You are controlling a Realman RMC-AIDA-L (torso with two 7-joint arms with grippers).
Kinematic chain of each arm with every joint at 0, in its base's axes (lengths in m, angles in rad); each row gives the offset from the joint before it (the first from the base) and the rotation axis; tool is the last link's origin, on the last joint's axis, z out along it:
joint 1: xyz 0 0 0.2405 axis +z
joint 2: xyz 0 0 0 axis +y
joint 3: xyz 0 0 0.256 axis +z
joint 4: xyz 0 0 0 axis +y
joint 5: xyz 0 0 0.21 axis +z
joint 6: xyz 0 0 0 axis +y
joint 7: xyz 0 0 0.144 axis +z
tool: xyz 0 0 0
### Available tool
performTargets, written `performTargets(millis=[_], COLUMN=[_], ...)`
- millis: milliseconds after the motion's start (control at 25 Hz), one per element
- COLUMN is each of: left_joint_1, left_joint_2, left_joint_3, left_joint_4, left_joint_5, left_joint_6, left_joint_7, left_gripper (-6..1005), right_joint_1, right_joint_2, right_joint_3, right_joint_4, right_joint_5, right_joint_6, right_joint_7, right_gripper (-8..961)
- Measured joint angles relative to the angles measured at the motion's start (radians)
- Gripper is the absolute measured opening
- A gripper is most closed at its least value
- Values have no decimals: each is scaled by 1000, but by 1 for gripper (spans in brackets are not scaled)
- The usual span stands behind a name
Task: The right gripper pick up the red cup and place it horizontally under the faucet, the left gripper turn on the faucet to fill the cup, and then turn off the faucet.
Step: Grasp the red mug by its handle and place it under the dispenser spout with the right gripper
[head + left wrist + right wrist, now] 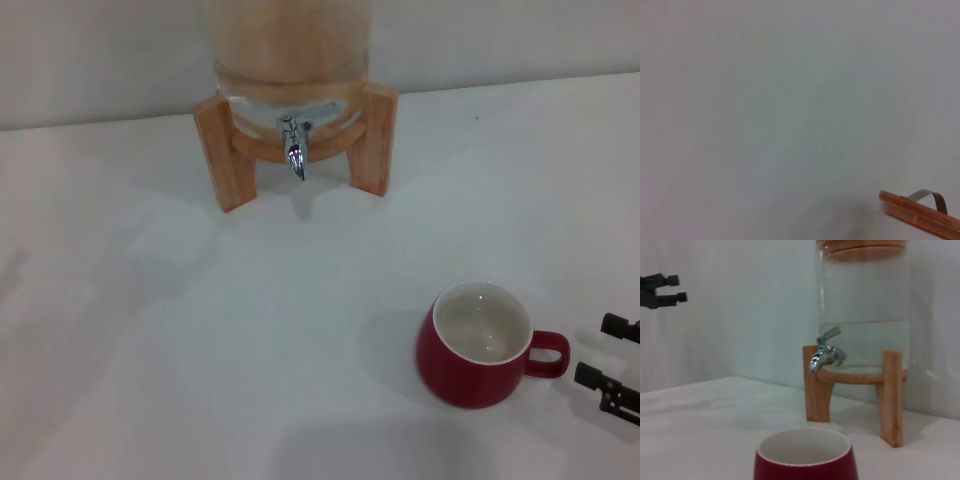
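Note:
The red cup [480, 345] stands upright on the white table at the front right, its loop handle [548, 352] turned toward the right edge. It is empty, with a white inside. Just right of that handle, my right gripper [612, 356] is open, its two black fingertips [604, 380] apart and not touching the cup. The right wrist view has the cup's rim [805, 450] close in front and the chrome faucet [826, 354] beyond it. The faucet [295, 150] juts from the glass jar at the back. My left gripper [676, 288] hangs open in the air, far from the faucet.
The glass dispenser jar [865, 300] sits on a wooden stand [372, 140] near the back wall, partly filled with water. Its wooden lid [920, 216] with a metal handle shows in the left wrist view. White tabletop [200, 330] lies between cup and stand.

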Motion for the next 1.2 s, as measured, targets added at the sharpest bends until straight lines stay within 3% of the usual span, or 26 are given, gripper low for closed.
performTargets(millis=[1200], left_joint_1=[7], left_joint_2=[-7], left_joint_3=[-8], left_joint_4=[25], left_joint_5=[-11], left_joint_6=[-33], left_joint_7=[-13], left_gripper=[875], right_joint_1=[41], right_joint_2=[2], right_joint_3=[-25], right_joint_4=[105], right_joint_5=[23], right_joint_6=[-121], right_joint_7=[-108], right_gripper=[607])
